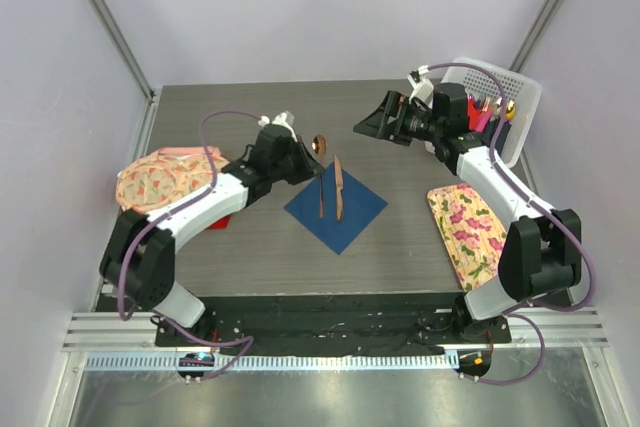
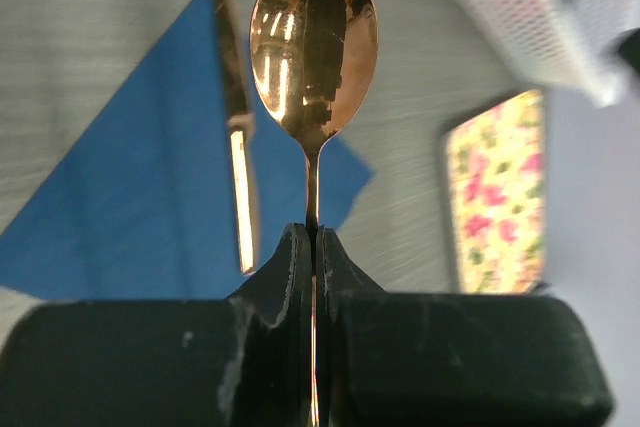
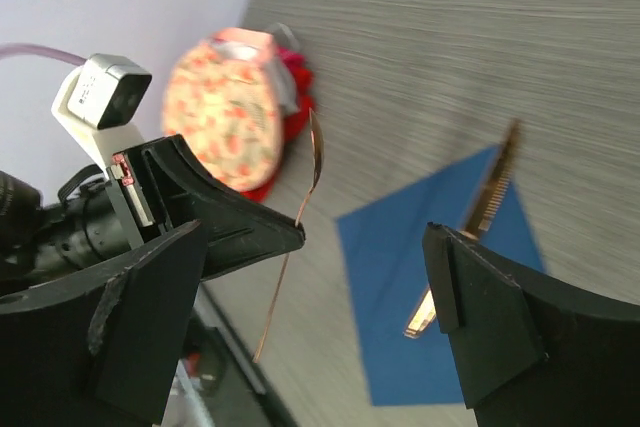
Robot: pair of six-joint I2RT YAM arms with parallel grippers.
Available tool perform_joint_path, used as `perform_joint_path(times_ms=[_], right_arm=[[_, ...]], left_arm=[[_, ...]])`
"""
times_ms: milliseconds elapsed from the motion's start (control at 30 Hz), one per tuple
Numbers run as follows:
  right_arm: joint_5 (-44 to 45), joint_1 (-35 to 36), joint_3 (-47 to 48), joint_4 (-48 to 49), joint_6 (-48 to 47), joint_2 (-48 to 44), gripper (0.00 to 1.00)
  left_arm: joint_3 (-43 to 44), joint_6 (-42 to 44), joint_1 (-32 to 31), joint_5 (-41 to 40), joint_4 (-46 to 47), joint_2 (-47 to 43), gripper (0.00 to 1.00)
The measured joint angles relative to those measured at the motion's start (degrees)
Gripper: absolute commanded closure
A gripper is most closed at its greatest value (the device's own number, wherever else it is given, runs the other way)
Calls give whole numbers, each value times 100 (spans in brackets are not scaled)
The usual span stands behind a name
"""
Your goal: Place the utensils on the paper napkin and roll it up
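Observation:
My left gripper (image 1: 312,169) (image 2: 313,235) is shut on the neck of a copper spoon (image 2: 313,47) (image 1: 320,143). It holds the spoon in the air over the far left side of the dark blue paper napkin (image 1: 345,222) (image 2: 140,217), bowl away from the arms. Another copper utensil (image 1: 340,187) (image 2: 238,147) lies flat on the napkin. My right gripper (image 1: 364,127) (image 3: 320,277) hangs wide open above the table beyond the napkin, nothing between its fingers. In the right wrist view the spoon (image 3: 312,152) and the left arm's fingers (image 3: 240,222) sit just beyond it.
A white basket (image 1: 522,97) with red and pink rolls stands at the far right. A floral tray (image 1: 468,232) lies on the right near the right arm. On the left, under the left arm, sits a pile of floral cloths (image 1: 160,177) on something red.

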Motion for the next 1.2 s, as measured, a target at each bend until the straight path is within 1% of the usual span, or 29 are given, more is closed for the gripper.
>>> perform_joint_path(times_ms=[133, 233, 433, 533, 733, 1200], right_arm=[[577, 9, 173, -776, -890, -50, 0], [1231, 15, 426, -1335, -1613, -50, 0], [1987, 17, 885, -1805, -2354, -50, 0], [2140, 17, 975, -1871, -2503, -50, 0], [2129, 17, 988, -2015, -2570, -50, 0], [2041, 17, 892, -2076, -2564, -50, 0]], left_arm=[[225, 238, -321, -404, -483, 664, 100], [382, 341, -437, -566, -730, 1108, 100], [734, 511, -431, -807, -778, 1674, 100], [929, 529, -426, -916, -748, 1891, 100], [1150, 507, -426, -1040, -656, 2212, 100], [1576, 457, -426, -1051, -546, 2715, 100]])
